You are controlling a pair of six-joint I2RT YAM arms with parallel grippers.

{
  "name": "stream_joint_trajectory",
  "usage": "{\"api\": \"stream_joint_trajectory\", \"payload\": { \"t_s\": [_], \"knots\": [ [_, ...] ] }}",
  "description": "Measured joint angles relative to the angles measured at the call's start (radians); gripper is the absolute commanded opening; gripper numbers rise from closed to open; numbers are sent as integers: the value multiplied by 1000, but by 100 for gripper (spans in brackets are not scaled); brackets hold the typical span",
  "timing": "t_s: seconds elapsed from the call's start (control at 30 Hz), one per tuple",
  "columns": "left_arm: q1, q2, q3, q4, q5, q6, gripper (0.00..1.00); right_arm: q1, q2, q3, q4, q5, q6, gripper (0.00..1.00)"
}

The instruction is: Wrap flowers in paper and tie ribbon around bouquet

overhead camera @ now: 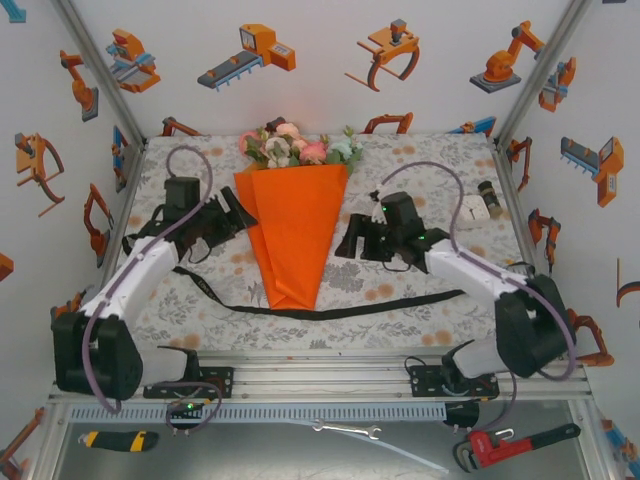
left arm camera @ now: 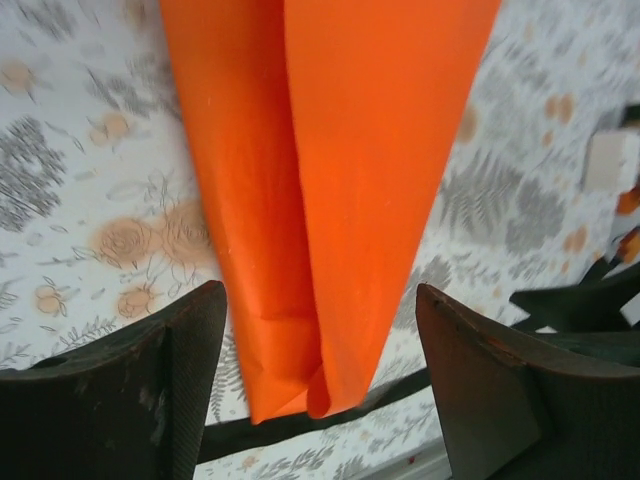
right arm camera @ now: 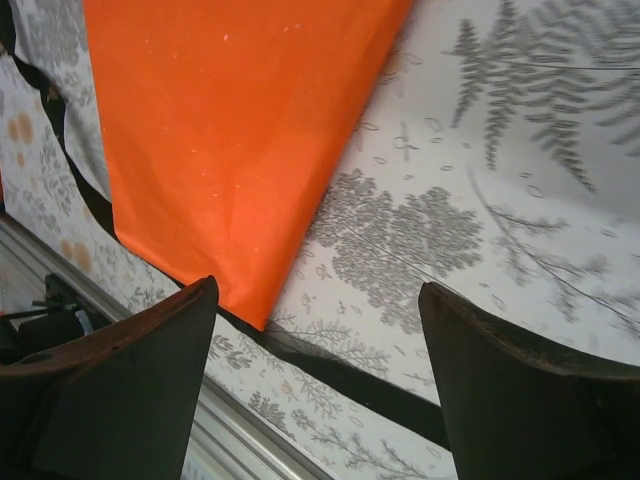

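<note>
The bouquet (overhead camera: 295,235) lies in the middle of the table as a cone of orange paper (left arm camera: 340,180), tip toward me. The flowers (overhead camera: 295,147) stick out of its far, wide end. A black ribbon (overhead camera: 330,310) runs across the cloth under the cone's tip and shows as a dark band (left arm camera: 300,425) below the paper's folded end. My left gripper (overhead camera: 243,215) sits at the cone's left edge, open. Its fingers (left arm camera: 190,380) stand wide beside the paper near its wide end without touching it. My right gripper (overhead camera: 350,240) hovers open just right of the paper (right arm camera: 230,140), behind the ribbon (right arm camera: 370,385).
A small white object (overhead camera: 472,208) and a dark cylinder (overhead camera: 490,192) lie at the back right of the table. An aluminium rail (overhead camera: 320,375) runs along the front edge. Below it lie a red wrench (overhead camera: 515,443), a spanner (overhead camera: 345,430) and a yellow knife (overhead camera: 118,438).
</note>
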Motion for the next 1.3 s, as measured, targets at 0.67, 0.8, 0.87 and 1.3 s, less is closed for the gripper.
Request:
{"api": "stream_joint_trajectory", "payload": {
  "t_s": [0.67, 0.8, 0.87, 1.3],
  "knots": [
    [-39, 250, -87, 236, -2, 12, 84, 103, 280, 72, 171, 115, 51, 79],
    [-39, 320, -70, 301, 28, -16, 84, 102, 317, 79, 204, 121, 65, 77],
    [-37, 357, -47, 329, 42, -27, 83, 101, 334, 95, 224, 129, 72, 76],
    [-37, 442, -30, 390, 73, -63, 33, 100, 422, 136, 346, 141, 110, 61]
  ]
}}
